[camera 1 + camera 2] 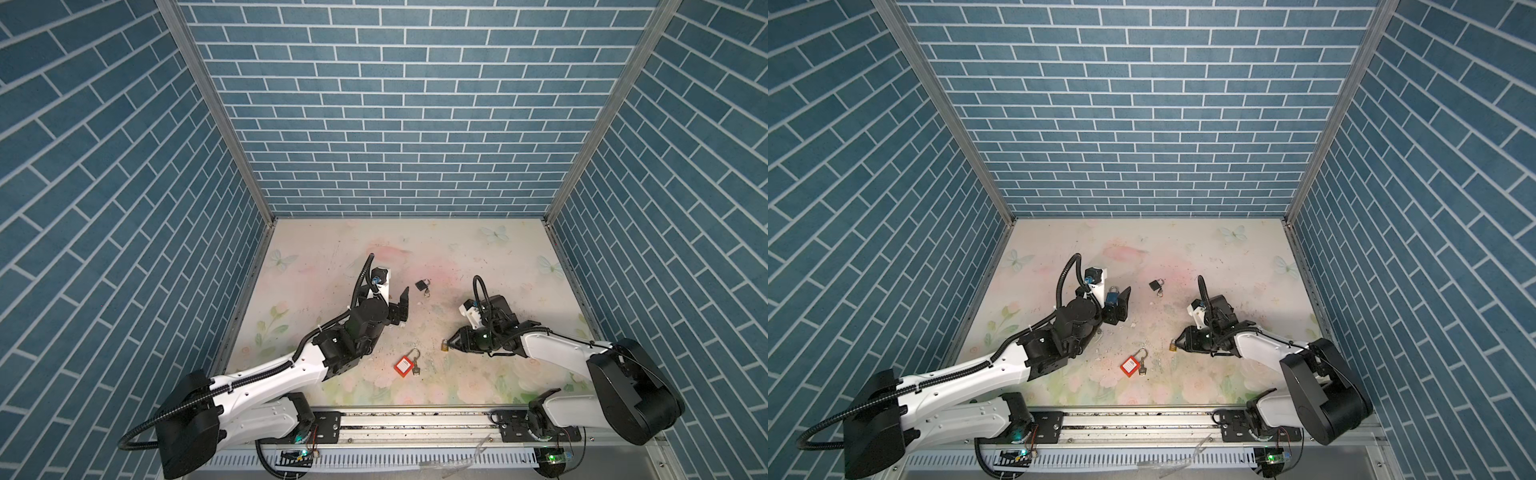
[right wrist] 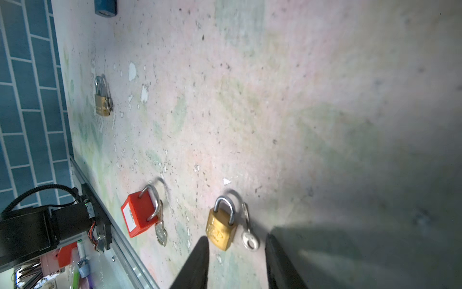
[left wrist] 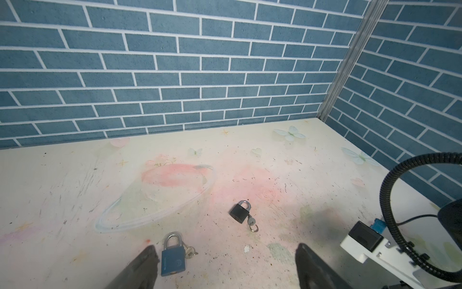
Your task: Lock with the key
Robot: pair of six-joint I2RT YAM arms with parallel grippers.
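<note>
Blue brick-patterned walls [image 1: 415,104] enclose a pale, scuffed table [image 1: 457,249] printed with faint flowers and butterflies. Two white-and-black arms reach in from the near edge. The left arm [image 1: 266,378] stretches toward the middle-left. The right arm [image 1: 552,345] bends in low on the right and points left.

The left gripper [image 3: 226,250] hangs over the table with its jaws spread wide and unloaded. The right gripper [image 2: 236,239] sits low at the table, jaws partly apart, gripping neither lock nor key.

Five padlocks lie flat. The red padlock [image 1: 402,365] is near the front, at centre. The blue padlock [image 3: 172,260] lies below the raised left gripper [image 3: 147,255]. The brass padlock [image 2: 221,229] lies right of the red one, at the right gripper's tips, with its base at one finger [image 2: 200,255]. The black padlock [image 1: 422,284] lies farther back, at centre. A second brass padlock [image 2: 102,102], seen only in the right wrist view, lies farther left.

The key [image 2: 250,239] lies on the table just beside the brass padlock, between the right fingertips. A flat key [image 1: 417,371] touches the red padlock. A ringed key [image 3: 252,221] touches the black padlock, and small keys [image 3: 190,251] lie by the blue one.
</note>
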